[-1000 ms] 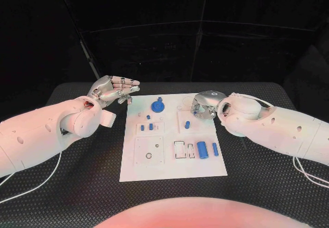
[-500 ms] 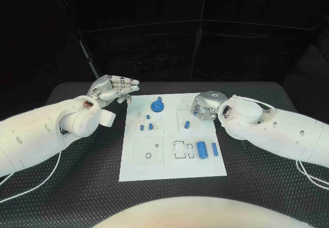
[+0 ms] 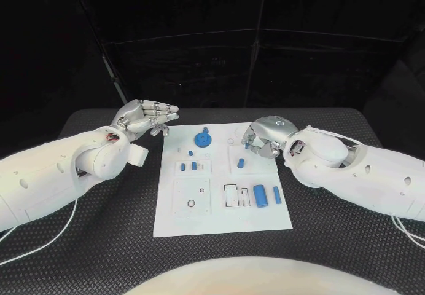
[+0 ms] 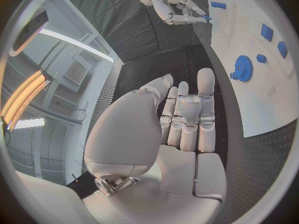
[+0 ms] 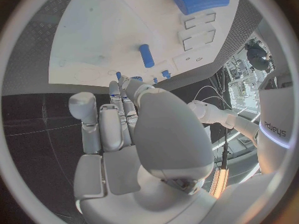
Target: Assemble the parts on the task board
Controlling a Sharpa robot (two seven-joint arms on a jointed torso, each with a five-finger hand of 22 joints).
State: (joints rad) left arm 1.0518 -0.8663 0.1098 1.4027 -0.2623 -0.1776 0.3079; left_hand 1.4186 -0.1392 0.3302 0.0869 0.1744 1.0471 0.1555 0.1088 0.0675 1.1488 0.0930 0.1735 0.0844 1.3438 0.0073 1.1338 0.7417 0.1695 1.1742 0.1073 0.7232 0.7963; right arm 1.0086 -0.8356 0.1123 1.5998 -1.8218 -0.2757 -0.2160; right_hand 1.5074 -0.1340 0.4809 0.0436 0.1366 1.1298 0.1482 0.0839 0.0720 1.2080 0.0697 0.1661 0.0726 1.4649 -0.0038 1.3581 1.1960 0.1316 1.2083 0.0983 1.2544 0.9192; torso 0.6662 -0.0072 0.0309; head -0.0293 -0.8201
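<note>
The white task board [image 3: 222, 218] lies in the middle of the table. On it are a blue gear [image 3: 204, 138] at the far end, small blue pegs [image 3: 188, 165] on the left, one peg [image 3: 241, 163] and a thick blue cylinder [image 3: 261, 194] beside a thin bar [image 3: 276, 195]. My right hand [image 3: 261, 136] hovers over the board's far right part, its fingertips drawn together on a small blue part [image 4: 206, 18]. My left hand [image 3: 144, 117] is raised beyond the board's far left corner, its fingers bent and holding nothing.
Empty white slots [image 3: 234, 193] sit left of the cylinder, and a square plate with a hole [image 3: 192, 201] is at the near left. Black ribbed matting [image 3: 336, 233] surrounds the board. White cables [image 3: 44, 243] trail beside both arms.
My right hand has drifted slightly over the board's far right part, with its forearm swinging in closer. My left hand has stayed where it was.
</note>
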